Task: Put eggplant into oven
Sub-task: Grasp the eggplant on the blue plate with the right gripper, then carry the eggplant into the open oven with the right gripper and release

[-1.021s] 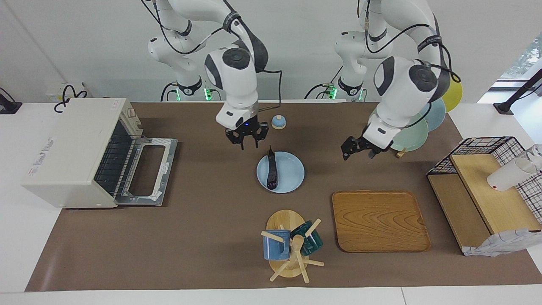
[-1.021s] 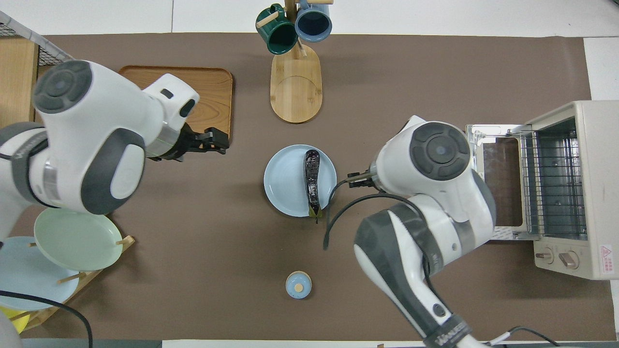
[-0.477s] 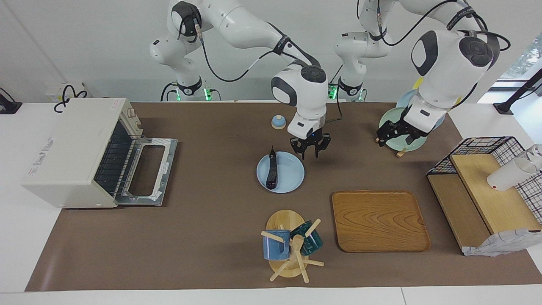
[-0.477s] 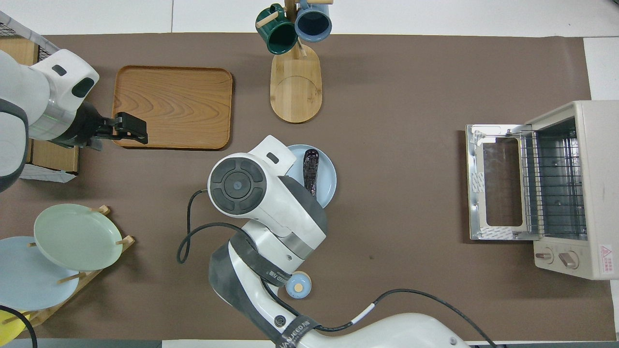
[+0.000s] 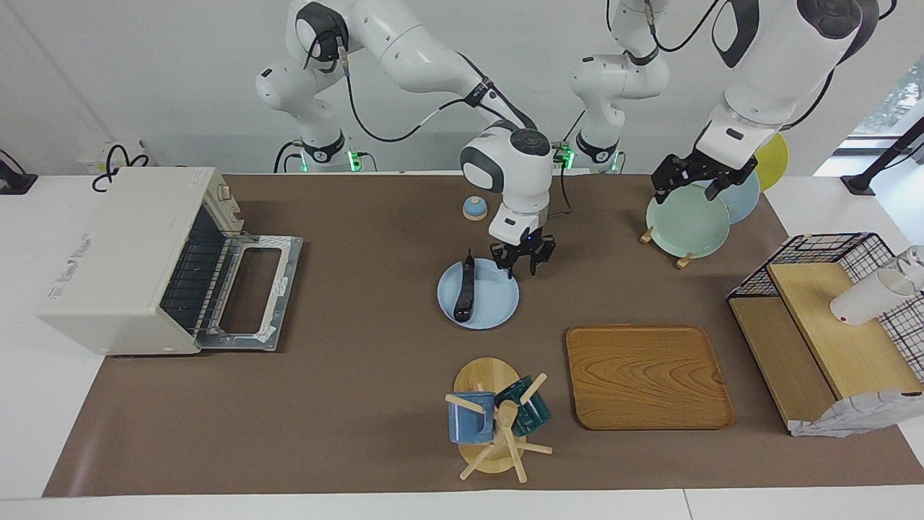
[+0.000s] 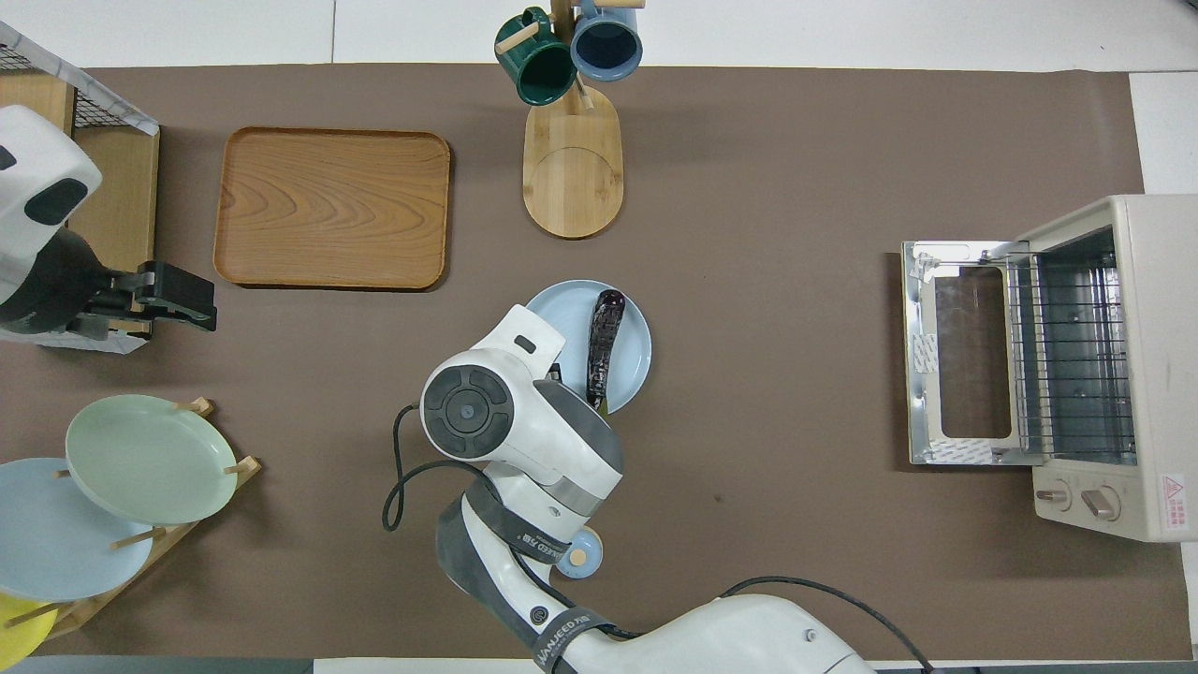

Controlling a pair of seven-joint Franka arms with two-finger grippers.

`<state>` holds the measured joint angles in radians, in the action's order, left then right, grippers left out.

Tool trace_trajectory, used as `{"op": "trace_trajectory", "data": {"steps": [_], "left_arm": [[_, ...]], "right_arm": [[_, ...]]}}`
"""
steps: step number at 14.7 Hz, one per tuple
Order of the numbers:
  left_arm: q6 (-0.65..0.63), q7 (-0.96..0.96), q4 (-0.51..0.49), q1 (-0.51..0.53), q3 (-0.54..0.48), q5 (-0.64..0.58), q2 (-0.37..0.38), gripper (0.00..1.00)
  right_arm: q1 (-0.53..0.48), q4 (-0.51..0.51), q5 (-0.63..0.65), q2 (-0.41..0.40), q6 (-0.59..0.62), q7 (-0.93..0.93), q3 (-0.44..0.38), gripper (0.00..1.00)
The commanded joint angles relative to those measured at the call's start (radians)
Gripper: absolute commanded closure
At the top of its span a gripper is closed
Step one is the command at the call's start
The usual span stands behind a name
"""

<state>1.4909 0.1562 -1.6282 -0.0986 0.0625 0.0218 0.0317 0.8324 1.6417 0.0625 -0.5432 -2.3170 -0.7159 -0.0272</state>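
The dark purple eggplant (image 5: 464, 292) lies lengthwise on a light blue plate (image 5: 499, 297) mid-table, stem end nearer the robots. It also shows in the overhead view (image 6: 601, 344) on the plate (image 6: 633, 344). My right gripper (image 5: 522, 266) is open and empty, low over the plate's rim, beside the eggplant toward the left arm's end. The cream-white oven (image 5: 123, 253) stands at the right arm's end, its door (image 5: 249, 292) folded down flat and its rack (image 6: 1072, 346) bare. My left gripper (image 5: 686, 184) is open and empty, raised between the plate rack and the wire basket.
A plate rack with green, blue and yellow plates (image 5: 686, 220) stands near the left arm's base. A wooden tray (image 5: 646, 375), a mug tree (image 5: 494, 422), a small blue lid (image 5: 474, 208) and a wire basket with wooden boards (image 5: 830, 318) are also on the table.
My right gripper swung from the oven side of the plate across to its other rim and came lower. My left gripper rose and moved outward, toward the wire basket.
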Motion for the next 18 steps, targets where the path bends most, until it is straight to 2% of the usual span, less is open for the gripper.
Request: {"op": "trace_trajectory", "data": {"steps": [1, 3, 4, 6, 7, 10, 14, 15, 18], "left_arm": [[0.032, -0.014, -0.129, -0.007, 0.002, -0.02, 0.075, 0.0], [0.069, -0.023, -0.136, -0.007, 0.0, -0.017, 0.076, 0.0], [0.068, -0.032, -0.128, -0.006, 0.0, -0.016, 0.071, 0.0], [0.065, -0.053, -0.111, -0.001, -0.004, -0.014, 0.068, 0.0], [0.058, -0.061, -0.098, 0.002, -0.006, -0.011, 0.065, 0.0], [0.04, -0.052, -0.064, 0.003, -0.009, 0.035, 0.048, 0.0], [0.025, -0.049, -0.015, 0.003, -0.018, 0.043, 0.028, 0.0], [0.017, -0.05, 0.003, 0.003, -0.018, 0.038, 0.019, 0.0], [0.015, -0.06, 0.001, 0.005, -0.018, 0.037, 0.019, 0.0]], "right_arm": [[-0.003, 0.093, 0.01, 0.054, -0.047, 0.026, -0.002, 0.46], [-0.003, 0.118, 0.01, 0.063, -0.048, 0.056, -0.002, 0.5], [-0.003, 0.121, 0.01, 0.065, -0.048, 0.059, -0.002, 0.6], [-0.004, 0.124, 0.01, 0.066, -0.048, 0.062, -0.002, 0.92], [-0.006, 0.13, 0.01, 0.066, -0.05, 0.062, -0.002, 1.0], [-0.006, 0.138, 0.013, 0.071, -0.036, 0.11, -0.005, 1.0], [-0.073, 0.002, 0.071, 0.077, 0.196, 0.19, -0.014, 1.0], [-0.096, -0.019, 0.089, 0.091, 0.247, 0.193, -0.014, 1.0], [-0.163, 0.021, 0.128, 0.184, 0.345, 0.246, -0.014, 1.0]]}}
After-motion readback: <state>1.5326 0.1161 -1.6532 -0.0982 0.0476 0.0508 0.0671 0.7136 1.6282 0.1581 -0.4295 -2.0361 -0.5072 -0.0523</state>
